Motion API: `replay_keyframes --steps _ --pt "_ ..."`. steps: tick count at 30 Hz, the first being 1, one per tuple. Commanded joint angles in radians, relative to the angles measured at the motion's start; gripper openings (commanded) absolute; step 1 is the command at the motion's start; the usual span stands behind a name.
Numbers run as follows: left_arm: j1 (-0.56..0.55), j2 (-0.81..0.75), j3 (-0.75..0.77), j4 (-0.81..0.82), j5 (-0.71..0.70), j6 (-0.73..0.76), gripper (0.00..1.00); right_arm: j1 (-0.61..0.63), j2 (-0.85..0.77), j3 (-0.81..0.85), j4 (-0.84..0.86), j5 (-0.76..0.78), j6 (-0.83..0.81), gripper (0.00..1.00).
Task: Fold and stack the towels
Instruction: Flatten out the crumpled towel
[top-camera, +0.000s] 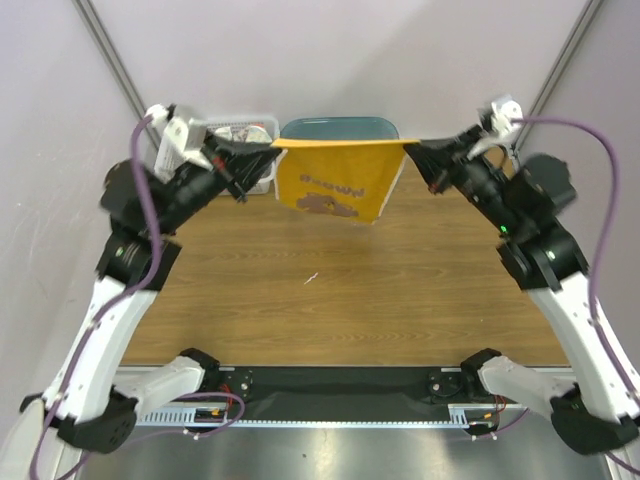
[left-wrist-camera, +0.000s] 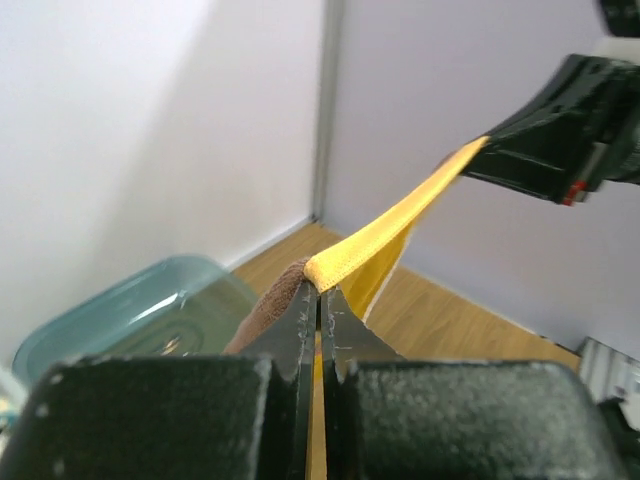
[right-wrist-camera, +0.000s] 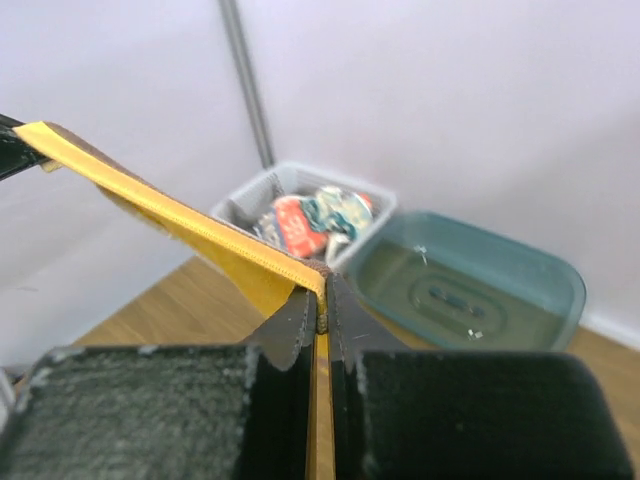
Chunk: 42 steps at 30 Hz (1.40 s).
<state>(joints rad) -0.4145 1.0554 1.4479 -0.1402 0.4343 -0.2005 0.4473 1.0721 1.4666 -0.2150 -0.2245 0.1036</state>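
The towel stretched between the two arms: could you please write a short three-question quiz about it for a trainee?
1. True or false: the towel lies flat on the table.
2. How many grippers pinch its top edge? A none, B one, C two.
3. Fill in: behind it, beside the white basket, stands a teal ____.
Key: 1 false, it hangs; 2 C, left gripper and right gripper; 3 tub.

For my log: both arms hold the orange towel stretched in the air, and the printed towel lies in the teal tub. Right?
No. The printed towel lies in the white basket, not the teal tub, as the right wrist view shows. The left fingers and the right fingers do hold the orange towel stretched in the air.
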Motion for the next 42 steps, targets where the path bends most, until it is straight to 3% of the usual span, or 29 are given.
replay_keyframes --steps 1,4,11,19,21,23,24,26,30,35,39,42 --pt "-0.042 -0.13 -0.018 -0.031 -0.092 0.061 0.0 0.042 -0.124 -0.043 -0.055 0.178 -0.05 0.0" --pt "-0.105 -0.207 -0.035 -0.064 -0.144 0.049 0.0 0.106 -0.211 -0.058 -0.095 0.208 -0.053 0.0" --pt "-0.113 -0.304 -0.047 -0.127 -0.175 0.0 0.0 0.165 -0.279 -0.028 -0.164 0.215 -0.05 0.0" --pt "-0.113 -0.195 -0.076 -0.093 -0.253 -0.007 0.0 0.165 -0.196 -0.04 -0.189 0.33 -0.045 0.0" --pt "-0.113 -0.163 -0.125 -0.049 -0.234 -0.014 0.0 0.166 -0.149 -0.052 -0.185 0.356 -0.042 0.0" --pt "-0.115 -0.132 -0.197 0.069 -0.11 -0.026 0.0 0.165 -0.121 -0.086 -0.158 0.378 -0.047 0.0" --pt "-0.118 -0.13 -0.312 0.135 -0.067 -0.065 0.0 0.162 -0.089 -0.101 -0.149 0.384 -0.048 0.0" --pt "-0.151 -0.124 -0.418 0.314 -0.029 -0.102 0.08 0.143 -0.055 -0.132 -0.116 0.376 -0.051 0.0" --pt "-0.227 -0.049 -0.582 0.392 -0.104 -0.125 0.2 0.067 0.023 -0.152 -0.083 0.268 -0.007 0.0" --pt "-0.313 0.041 -0.751 0.556 -0.25 -0.201 0.55 0.021 0.153 -0.19 -0.02 0.171 0.016 0.0" --pt "-0.365 0.151 -0.774 0.643 -0.402 -0.195 0.74 -0.004 0.279 -0.195 0.04 0.114 0.027 0.0" --pt "-0.369 0.288 -0.744 0.698 -0.431 -0.165 0.77 -0.022 0.38 -0.174 0.086 0.067 0.031 0.0"
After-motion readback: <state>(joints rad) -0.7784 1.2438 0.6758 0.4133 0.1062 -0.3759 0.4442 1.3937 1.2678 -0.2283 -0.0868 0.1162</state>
